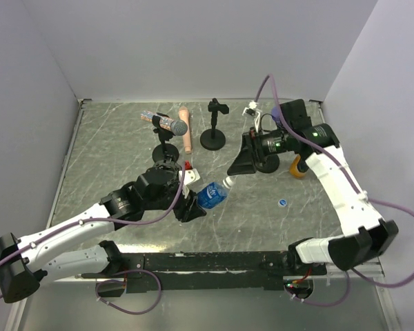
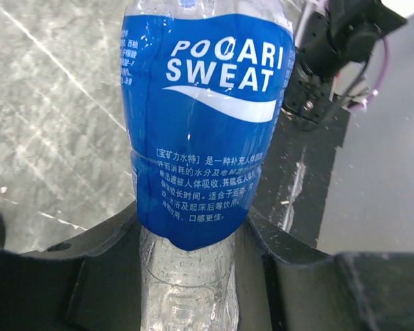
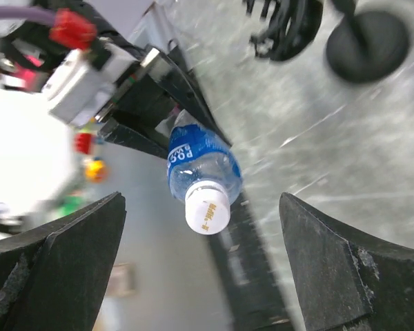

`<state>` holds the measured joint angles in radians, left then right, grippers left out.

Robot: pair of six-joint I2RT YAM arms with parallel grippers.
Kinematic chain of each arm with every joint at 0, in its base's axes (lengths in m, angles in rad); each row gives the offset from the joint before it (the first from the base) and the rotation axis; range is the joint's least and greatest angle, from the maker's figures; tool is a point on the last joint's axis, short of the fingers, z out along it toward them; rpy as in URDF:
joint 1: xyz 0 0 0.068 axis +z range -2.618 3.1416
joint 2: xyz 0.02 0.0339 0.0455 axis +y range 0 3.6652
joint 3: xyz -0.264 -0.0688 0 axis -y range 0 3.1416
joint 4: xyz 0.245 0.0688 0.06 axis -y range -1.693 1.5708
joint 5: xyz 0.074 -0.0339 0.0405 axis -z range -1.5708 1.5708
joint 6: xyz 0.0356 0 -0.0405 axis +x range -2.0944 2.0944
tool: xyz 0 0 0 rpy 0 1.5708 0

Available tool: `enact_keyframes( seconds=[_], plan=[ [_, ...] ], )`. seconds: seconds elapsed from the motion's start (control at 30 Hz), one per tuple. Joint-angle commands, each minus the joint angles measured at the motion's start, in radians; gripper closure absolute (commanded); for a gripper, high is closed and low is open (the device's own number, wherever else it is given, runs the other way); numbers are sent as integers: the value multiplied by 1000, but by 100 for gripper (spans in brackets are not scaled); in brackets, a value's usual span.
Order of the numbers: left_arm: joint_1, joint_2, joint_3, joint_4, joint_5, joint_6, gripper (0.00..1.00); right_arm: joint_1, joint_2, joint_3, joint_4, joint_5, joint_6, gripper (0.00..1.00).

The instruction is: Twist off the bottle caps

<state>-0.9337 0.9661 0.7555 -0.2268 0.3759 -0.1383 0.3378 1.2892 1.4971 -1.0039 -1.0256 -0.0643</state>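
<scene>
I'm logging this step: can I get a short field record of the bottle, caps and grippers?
bottle: blue label, in left gripper, neck toward right gripper
white cap: on the bottle
blue cap: loose on table
left gripper: shut on bottle
right gripper: open, fingers short of white cap, not touching

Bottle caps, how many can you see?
2: a white cap on the blue bottle, and a blue cap loose on the table nearby. Others may be hidden.
</scene>
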Motion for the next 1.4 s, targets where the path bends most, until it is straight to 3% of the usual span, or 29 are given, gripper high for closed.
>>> enact_keyframes(
  seconds=[0.0, 0.1, 0.23, 0.33, 0.73, 1.0, 1.07, 1.37],
  plan=[
    [-2, 3, 28, 93, -68, -38, 99, -11, 15, 8, -62, -71, 115, 1],
    [-2, 17, 34, 107, -77, -47, 99, -14, 16, 3, -62, -68, 95, 3],
    [-2, 29, 39, 121, -77, -53, 99, -13, 27, -9, -71, -99, 78, 19],
    [-2, 39, 50, 112, -88, -57, 99, -11, 41, 3, -90, -119, 73, 25],
    [-2, 19, 59, 158, -46, -50, 99, -3, 74, 8, -107, -45, 46, 16],
    [-4, 23, 45, 155, -23, -55, 99, -6, 102, 66, -124, 10, 24, 17],
    [-4, 28, 45, 159, -29, -58, 99, -5, 102, 60, -119, -8, 24, 22],
    [-2, 51, 54, 159, -60, -70, 99, -2, 98, 65, -143, -63, -15, 67]
  ],
)
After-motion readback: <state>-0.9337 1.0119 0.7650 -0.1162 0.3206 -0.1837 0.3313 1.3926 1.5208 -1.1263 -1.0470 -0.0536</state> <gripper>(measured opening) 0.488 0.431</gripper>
